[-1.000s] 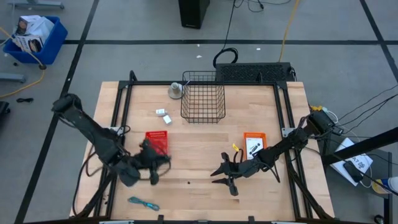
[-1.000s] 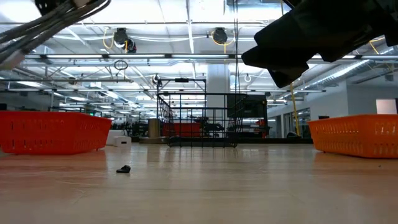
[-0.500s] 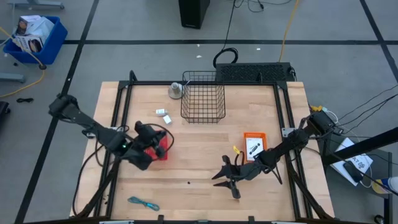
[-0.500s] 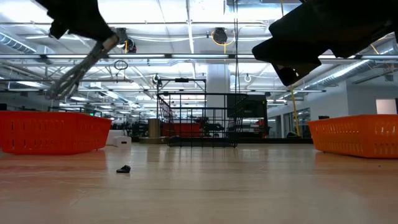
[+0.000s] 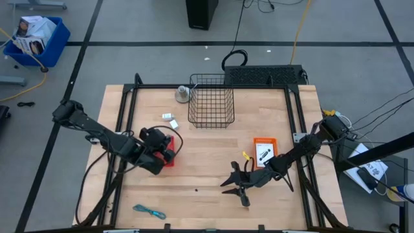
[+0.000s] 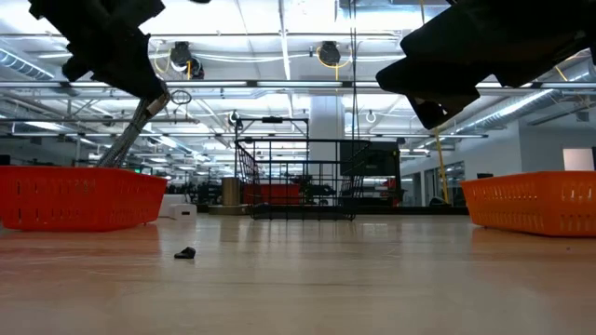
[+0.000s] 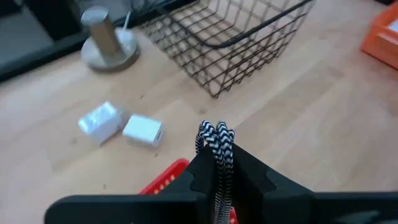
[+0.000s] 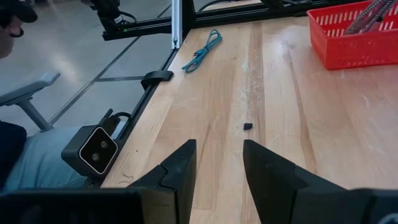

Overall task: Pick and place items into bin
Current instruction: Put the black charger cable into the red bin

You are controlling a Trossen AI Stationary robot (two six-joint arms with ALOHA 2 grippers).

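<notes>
My left gripper (image 5: 165,148) is over the red bin (image 5: 170,158), shut on a black-and-white braided cord (image 7: 216,135). In the low view the cord (image 6: 130,138) slants down behind the bin's wall (image 6: 79,197). My right gripper (image 5: 236,185) is open above bare table near the middle; its fingers (image 8: 180,165) stand apart. Two white blocks (image 5: 171,120) lie on the table left of the wire basket (image 5: 211,101). The teal cord (image 5: 149,211) lies by the near edge. I see no grey strip or paper packets for certain. My left gripper pinches the braided cord between its two fingers as a folded bundle of several strands. A short looped end (image 7: 214,132) sticks out past the fingertips. The rest hangs below the gripper, and its lower part (image 8: 367,15) reaches down inside the red bin.
An orange tray (image 5: 264,149) holding small things sits on the right. A grey metal cylinder (image 5: 183,94) stands left of the basket. A tiny black bit (image 5: 196,190) lies near the middle. A person (image 8: 25,155) sits beyond the table's edge, near a small camera (image 8: 96,149).
My left gripper has carried the braided cord from the table near the bin's near side toward the far edge and over the red bin. The cord's hanging part has come down behind the bin's wall. The right arm has kept still.
</notes>
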